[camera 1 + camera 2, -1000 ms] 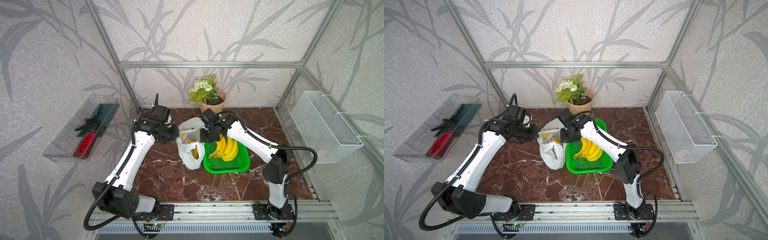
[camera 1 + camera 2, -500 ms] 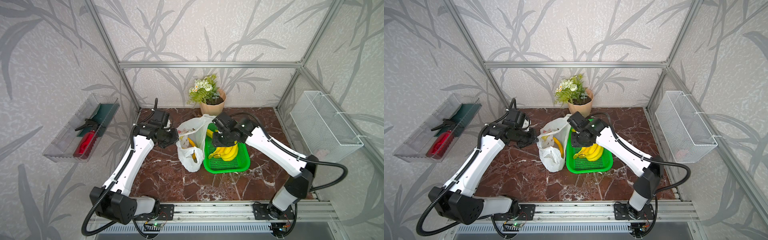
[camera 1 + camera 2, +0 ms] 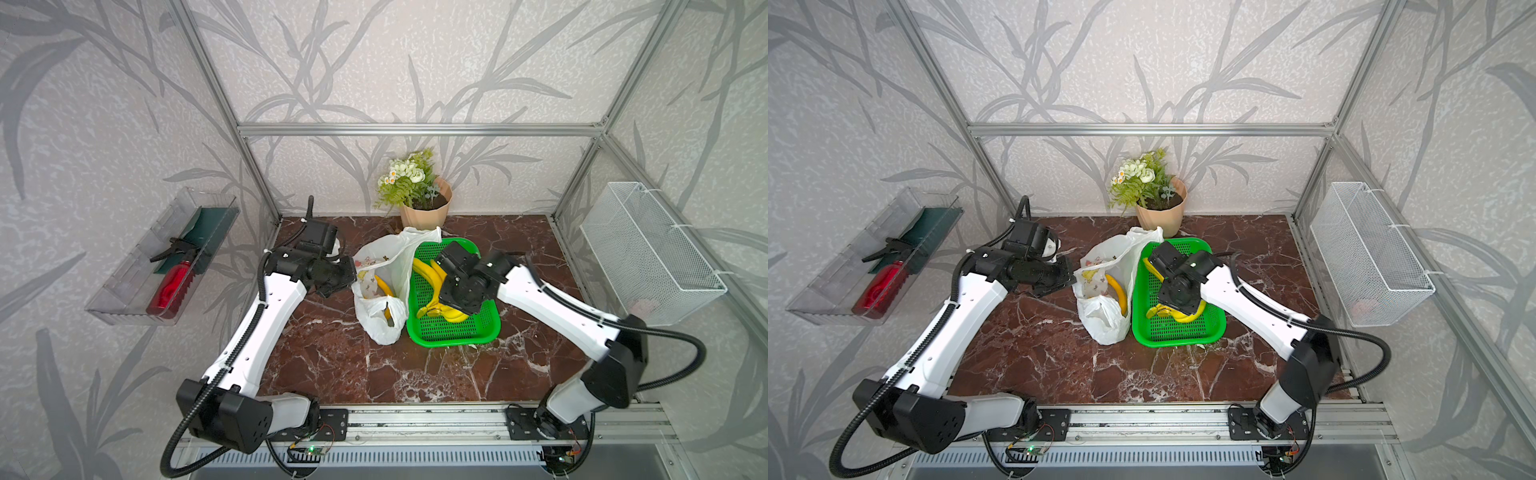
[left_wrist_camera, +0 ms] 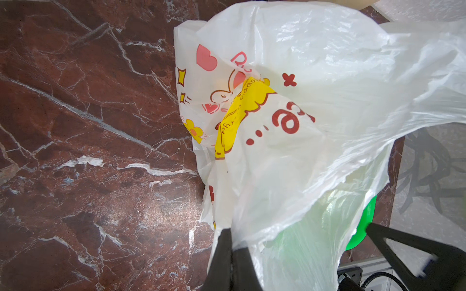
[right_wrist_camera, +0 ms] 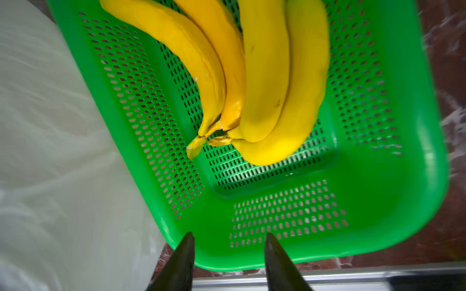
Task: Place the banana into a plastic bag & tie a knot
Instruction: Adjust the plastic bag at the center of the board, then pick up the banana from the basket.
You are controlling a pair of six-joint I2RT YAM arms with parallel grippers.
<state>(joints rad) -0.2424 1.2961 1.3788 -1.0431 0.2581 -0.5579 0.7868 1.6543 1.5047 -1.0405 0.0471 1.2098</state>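
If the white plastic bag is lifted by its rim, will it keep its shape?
Probably floppy: the plastic bag is thin, creased and sags from where the left tool pinches it. Likely light, though the banana inside should weigh its bottom down.

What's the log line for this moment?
left gripper: shut on plastic bag | right gripper: open over basket | banana: inside bag | tie: pending

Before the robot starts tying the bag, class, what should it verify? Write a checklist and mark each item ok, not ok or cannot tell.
1. The banana lies inside the plastic bag: ok.
2. The left gripper is shut on the bag's rim: ok.
3. The right gripper is open and empty, above the green basket: ok.
4. Bag free of the basket's edge: cannot tell.
5. Bag's mouth tied shut: not ok, it gapes open.
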